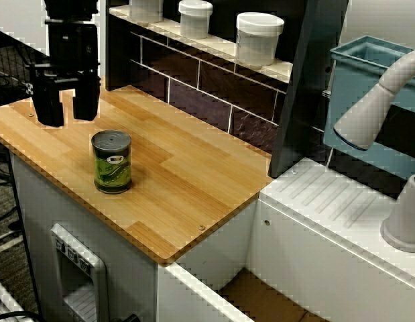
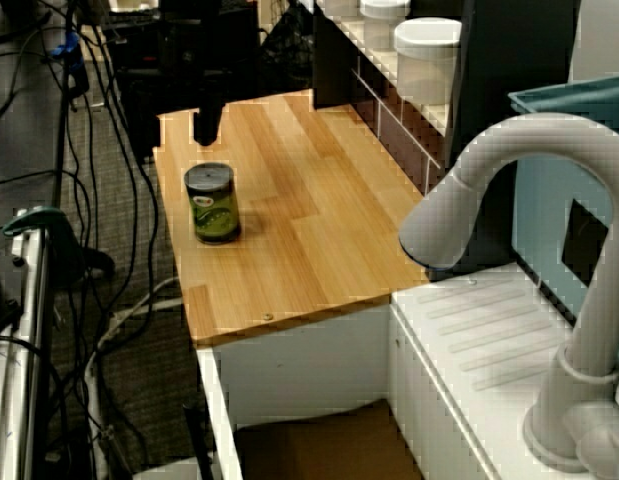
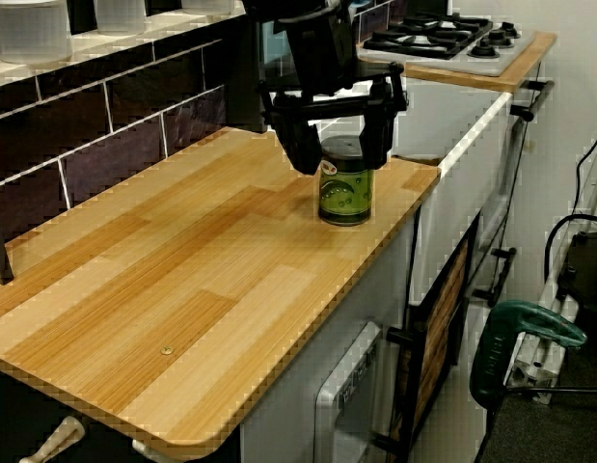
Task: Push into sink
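Hanging above the far left corner of the light wooden desk [image 1: 187,168], black gripper [image 1: 66,111] with jaws parted, holding nothing. Standing upright just beside it, apart from the fingers, small green cylindrical can [image 1: 112,162] with dark metal lid and green label. Sunk below the desk's right end, rectangular white-walled sink [image 1: 261,298] with tan-brown floor, well apart from the can.

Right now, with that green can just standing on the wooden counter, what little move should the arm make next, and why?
Probably lower the end effector to the counter behind the green can. It hangs open above the wood, apart from the can and on the side away from the sink. The can stands upright and must slide across the wooden counter toward that basin, so contact low on its far side seems needed first.
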Robot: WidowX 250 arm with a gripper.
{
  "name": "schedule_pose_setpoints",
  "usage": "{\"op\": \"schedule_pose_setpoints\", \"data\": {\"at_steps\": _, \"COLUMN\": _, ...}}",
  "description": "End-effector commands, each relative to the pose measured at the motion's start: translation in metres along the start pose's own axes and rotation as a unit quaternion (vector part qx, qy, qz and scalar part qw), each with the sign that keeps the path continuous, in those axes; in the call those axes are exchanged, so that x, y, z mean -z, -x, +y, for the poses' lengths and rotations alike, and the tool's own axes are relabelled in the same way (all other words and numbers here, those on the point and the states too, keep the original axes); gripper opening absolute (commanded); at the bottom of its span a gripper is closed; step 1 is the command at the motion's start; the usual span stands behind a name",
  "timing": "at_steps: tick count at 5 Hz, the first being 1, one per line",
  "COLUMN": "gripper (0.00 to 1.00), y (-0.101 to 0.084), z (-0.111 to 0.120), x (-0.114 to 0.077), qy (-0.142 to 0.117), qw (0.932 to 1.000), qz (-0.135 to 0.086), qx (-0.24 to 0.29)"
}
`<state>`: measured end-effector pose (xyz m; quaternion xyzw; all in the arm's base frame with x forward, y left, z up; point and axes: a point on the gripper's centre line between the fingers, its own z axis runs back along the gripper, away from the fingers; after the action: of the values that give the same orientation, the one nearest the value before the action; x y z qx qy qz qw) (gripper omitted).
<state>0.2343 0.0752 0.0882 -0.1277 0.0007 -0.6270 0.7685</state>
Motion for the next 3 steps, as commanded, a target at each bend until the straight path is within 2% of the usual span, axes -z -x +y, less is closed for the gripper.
{"op": "schedule_pose_setpoints", "data": {"at_steps": 1, "gripper": 1.00, "y": -0.001, "z": 0.005, "x": 0.008, "qy": -0.044, "qw": 0.9941, "qz": -0.050, "qx": -0.086}}
{"op": "schedule_pose_setpoints", "data": {"at_steps": 3, "gripper": 1.00, "y": -0.012, "z": 0.016, "x": 0.014, "qy": -0.039, "qw": 0.9917, "qz": -0.072, "qx": -0.099}}
